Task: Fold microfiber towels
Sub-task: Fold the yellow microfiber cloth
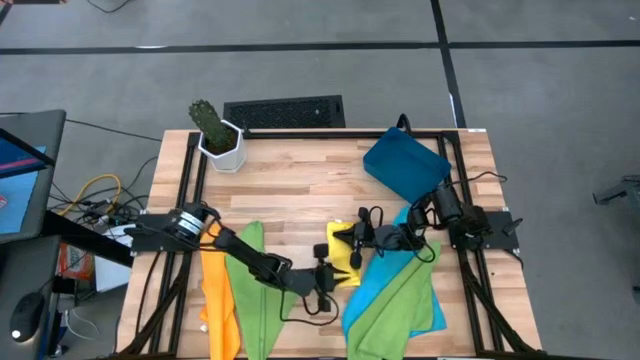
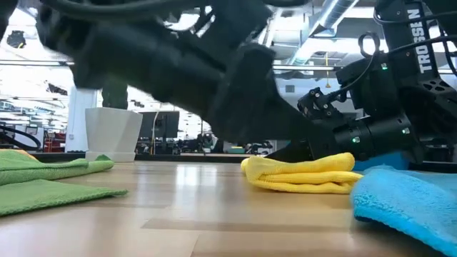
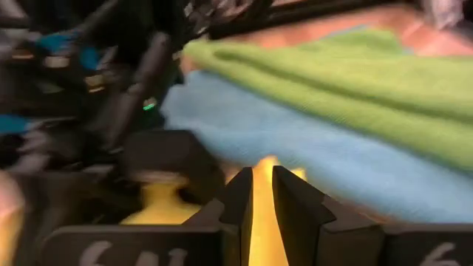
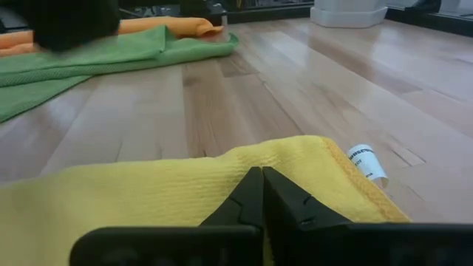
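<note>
both arms' fingers point(image 4: 260, 193) point(image 3: 262, 193) pinched on yellow towel point(image 1: 343, 252), "trossen" point(image 2: 423, 39) on arm

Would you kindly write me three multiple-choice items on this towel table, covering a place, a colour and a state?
1. Where does the potted cactus stand on the table, seen from above?
A. far left corner
B. near right corner
C. centre

2. What colour is the towel both grippers are at?
A. orange
B. yellow
C. white

3. How is the right gripper?
A. wide open above the table
B. out of sight
C. shut on the towel

Answers:
1 A, the pot sits at the far left corner in the high view.
2 B, the yellow towel lies between the left gripper and the right one.
3 C, its fingers meet on the yellow cloth.
</note>
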Robot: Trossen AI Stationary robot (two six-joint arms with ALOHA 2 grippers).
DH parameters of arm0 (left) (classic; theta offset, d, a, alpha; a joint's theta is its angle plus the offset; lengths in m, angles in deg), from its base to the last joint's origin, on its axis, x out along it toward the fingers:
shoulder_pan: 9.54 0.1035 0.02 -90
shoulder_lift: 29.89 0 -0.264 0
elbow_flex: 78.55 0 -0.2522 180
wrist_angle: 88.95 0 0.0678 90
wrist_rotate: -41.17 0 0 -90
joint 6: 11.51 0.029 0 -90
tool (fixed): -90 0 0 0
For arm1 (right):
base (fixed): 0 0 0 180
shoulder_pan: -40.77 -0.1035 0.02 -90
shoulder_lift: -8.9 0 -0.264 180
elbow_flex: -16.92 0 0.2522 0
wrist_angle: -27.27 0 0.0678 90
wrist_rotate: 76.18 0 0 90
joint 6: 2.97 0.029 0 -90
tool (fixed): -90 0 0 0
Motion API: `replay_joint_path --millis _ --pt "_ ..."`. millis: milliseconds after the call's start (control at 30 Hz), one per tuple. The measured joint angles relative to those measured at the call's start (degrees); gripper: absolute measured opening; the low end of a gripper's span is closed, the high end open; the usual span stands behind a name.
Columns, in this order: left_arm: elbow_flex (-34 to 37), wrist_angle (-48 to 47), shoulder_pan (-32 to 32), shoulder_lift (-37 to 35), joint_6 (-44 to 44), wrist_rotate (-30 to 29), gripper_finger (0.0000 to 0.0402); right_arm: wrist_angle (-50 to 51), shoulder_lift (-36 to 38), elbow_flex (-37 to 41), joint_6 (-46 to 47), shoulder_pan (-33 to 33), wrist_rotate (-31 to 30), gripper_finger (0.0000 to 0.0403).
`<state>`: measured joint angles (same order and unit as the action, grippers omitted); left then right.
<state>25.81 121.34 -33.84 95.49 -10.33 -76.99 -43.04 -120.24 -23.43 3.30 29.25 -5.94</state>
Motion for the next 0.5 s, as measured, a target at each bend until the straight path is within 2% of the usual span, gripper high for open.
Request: replay_joint_path --millis 100,300,500 --pt "-1.02 5.89 0.03 4.17 0.02 -1.32 0.0048 -0.02 0.0 0.0 -0.06 0.03 0.06 0.0024" --pt "-7.0 5.73 0.35 8.88 0.02 -0.21 0.0048 -0.26 -0.07 -0.02 -0.13 0.03 0.09 0.0028" --pt "-8.63 0.81 3.14 9.75 -7.61 8.71 0.0048 -0.29 -0.07 -0.09 -0.24 0.03 0.09 0.0025"
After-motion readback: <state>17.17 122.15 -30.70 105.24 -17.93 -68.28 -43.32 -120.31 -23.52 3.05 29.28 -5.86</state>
